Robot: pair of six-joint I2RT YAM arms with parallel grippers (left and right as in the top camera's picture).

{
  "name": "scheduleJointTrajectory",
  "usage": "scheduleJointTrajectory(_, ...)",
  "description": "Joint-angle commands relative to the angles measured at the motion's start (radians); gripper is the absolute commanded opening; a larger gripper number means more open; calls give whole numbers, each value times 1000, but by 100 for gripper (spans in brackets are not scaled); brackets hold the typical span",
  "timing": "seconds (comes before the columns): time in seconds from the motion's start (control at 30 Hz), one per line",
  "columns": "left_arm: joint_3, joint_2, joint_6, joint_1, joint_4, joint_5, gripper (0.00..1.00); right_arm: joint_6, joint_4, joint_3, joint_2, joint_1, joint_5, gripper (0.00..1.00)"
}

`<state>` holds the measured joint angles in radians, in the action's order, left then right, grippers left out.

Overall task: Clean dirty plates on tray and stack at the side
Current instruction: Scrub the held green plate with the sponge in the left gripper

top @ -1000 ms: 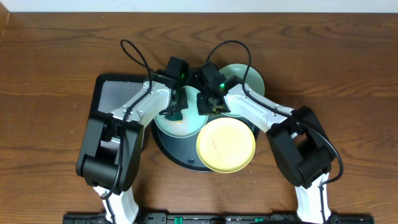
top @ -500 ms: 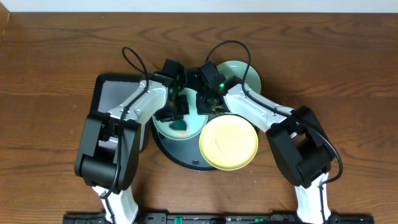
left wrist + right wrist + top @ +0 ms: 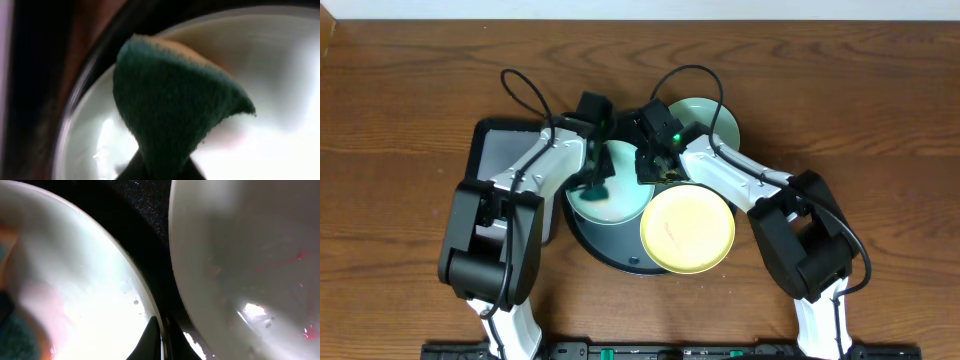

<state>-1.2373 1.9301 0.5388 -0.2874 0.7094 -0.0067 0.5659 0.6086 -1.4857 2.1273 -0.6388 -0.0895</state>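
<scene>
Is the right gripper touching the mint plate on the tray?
Touching. The right wrist view shows the right gripper straddling the rim of the mint plate, one dark fingertip lying against its inner face.

Mint plate (image 3: 626, 196), yellow plate (image 3: 687, 231) on black tray (image 3: 605, 251); second mint plate (image 3: 720, 120) just beside.

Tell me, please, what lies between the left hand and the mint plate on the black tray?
A dark green sponge, gripped by the left hand, rests on the mint plate; the left wrist view shows it clearest.
</scene>
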Motion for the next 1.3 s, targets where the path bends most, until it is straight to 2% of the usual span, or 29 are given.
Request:
scheduleJointTrajectory(0.0, 10, 19, 54, 11, 91, 2, 8, -6, 11, 6, 44, -8, 32, 2)
scheduleJointTrajectory(0.07, 10, 19, 40, 11, 121, 84, 8, -6, 11, 6, 44, -8, 32, 2)
scheduleJointTrajectory(0.27, 10, 19, -168, 11, 74, 376, 8, -6, 12, 6, 44, -8, 32, 1)
scheduleJointTrajectory(0.4, 10, 19, -187, 11, -22, 398, 7, -6, 13, 6, 44, -8, 32, 1)
scheduleJointTrajectory(0.5, 10, 19, -187, 13, -107, 347, 8, -6, 15, 6, 44, -8, 32, 1)
scheduleJointTrajectory(0.63, 10, 19, -153, 14, -166, 149, 7, -6, 16, 6, 44, -8, 32, 1)
scheduleJointTrajectory(0.77, 10, 19, -2, 17, -117, -158, 8, -6, 15, 6, 44, -8, 32, 1)
scheduleJointTrajectory(0.87, 10, 19, 70, 17, -56, -212, 7, -6, 15, 6, 44, -8, 32, 1)
scheduleJointTrajectory(0.93, 10, 19, 69, 16, -24, -172, 8, -6, 15, 6, 44, -8, 32, 1)
scheduleJointTrajectory(1.03, 10, 19, 41, 16, 24, -29, 8, -6, 15, 6, 44, -8, 32, 1)
scheduleJointTrajectory(1.17, 10, 19, -98, 13, 29, 251, 7, -6, 15, 6, 44, -8, 32, 1)
scheduleJointTrajectory(1.27, 10, 19, -177, 11, -3, 391, 7, -6, 14, 6, 44, -8, 31, 1)
